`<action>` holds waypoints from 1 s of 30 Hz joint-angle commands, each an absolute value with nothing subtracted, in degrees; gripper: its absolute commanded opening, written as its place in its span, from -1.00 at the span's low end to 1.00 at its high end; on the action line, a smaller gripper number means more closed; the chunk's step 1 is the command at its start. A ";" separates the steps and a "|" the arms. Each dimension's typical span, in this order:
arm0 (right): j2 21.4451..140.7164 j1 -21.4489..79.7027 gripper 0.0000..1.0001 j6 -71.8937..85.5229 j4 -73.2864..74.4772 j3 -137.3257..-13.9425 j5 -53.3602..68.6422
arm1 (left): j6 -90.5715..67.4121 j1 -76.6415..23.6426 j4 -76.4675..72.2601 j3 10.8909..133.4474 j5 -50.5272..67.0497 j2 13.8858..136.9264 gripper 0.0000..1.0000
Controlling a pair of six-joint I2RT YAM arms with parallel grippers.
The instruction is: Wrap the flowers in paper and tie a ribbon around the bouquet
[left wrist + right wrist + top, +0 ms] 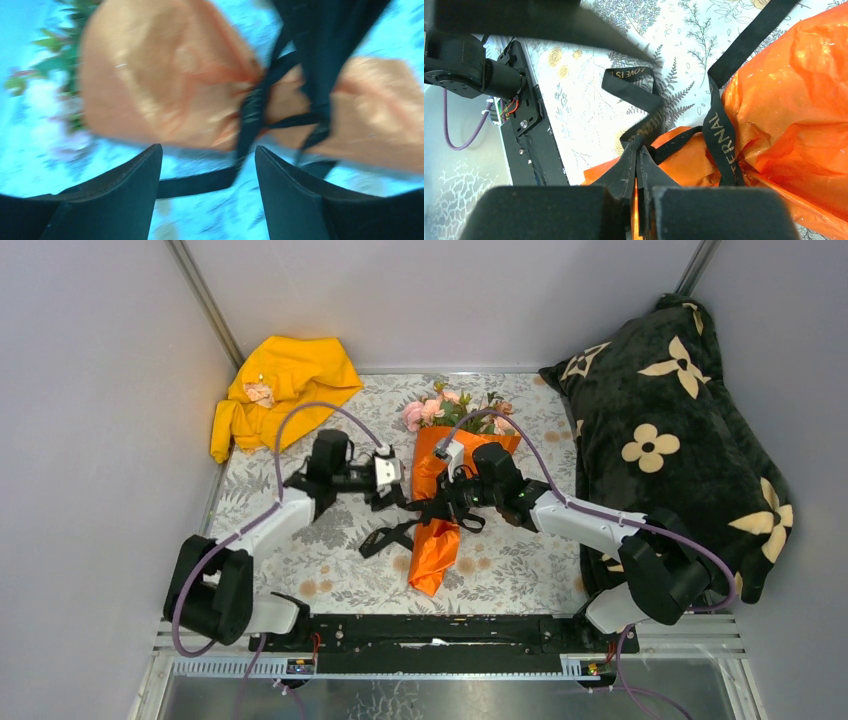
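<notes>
The narrow black ribbon with gold lettering (719, 131) circles the pinched waist of the bright orange creased wrapping paper (437, 550), which is rolled into one cone. The right fingers (636, 167) are pressed together on a strand of that ribbon, right over the waist. The left fingers (147, 167) stand wide apart just left of the cone, gripping nothing; a loose strand lies on the bench (520, 560) beyond them. The cone holds the pale pink artificial roses with green leaves (432, 410), whose heads poke out of its far open end; the blooms are too small to count. One bouquet (430, 455), one ribbon.
</notes>
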State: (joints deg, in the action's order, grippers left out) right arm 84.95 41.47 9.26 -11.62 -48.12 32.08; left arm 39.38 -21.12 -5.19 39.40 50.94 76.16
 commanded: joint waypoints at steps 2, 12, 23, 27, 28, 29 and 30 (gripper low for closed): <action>83.99 41.58 -1.00 9.13 -12.32 -49.26 30.68 | 89.17 -12.51 34.56 54.13 44.74 84.31 0.53; 84.98 41.57 -1.00 8.27 -13.09 -48.81 30.67 | 115.24 -13.65 51.46 80.47 33.84 108.75 0.68; 84.54 41.24 -1.00 8.49 -12.85 -48.31 30.40 | 96.86 -20.94 69.08 82.66 48.45 114.60 0.41; 84.19 41.27 -1.00 8.52 -12.69 -48.54 30.42 | 86.54 -22.38 62.28 83.98 47.37 116.28 0.29; 84.01 41.28 -1.00 8.51 -12.84 -48.38 30.30 | 86.03 -22.53 62.10 84.38 47.10 116.75 0.26; 83.82 41.23 -1.00 8.57 -13.11 -48.20 30.14 | 85.97 -22.72 62.01 84.56 46.50 116.96 0.24; 83.72 41.24 -1.00 8.61 -13.26 -48.10 30.11 | 85.34 -22.95 61.01 84.26 45.89 116.84 0.20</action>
State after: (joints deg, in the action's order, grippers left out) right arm 85.03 41.45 9.19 -11.44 -47.72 30.61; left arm 93.01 -22.22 65.47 83.15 44.88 115.83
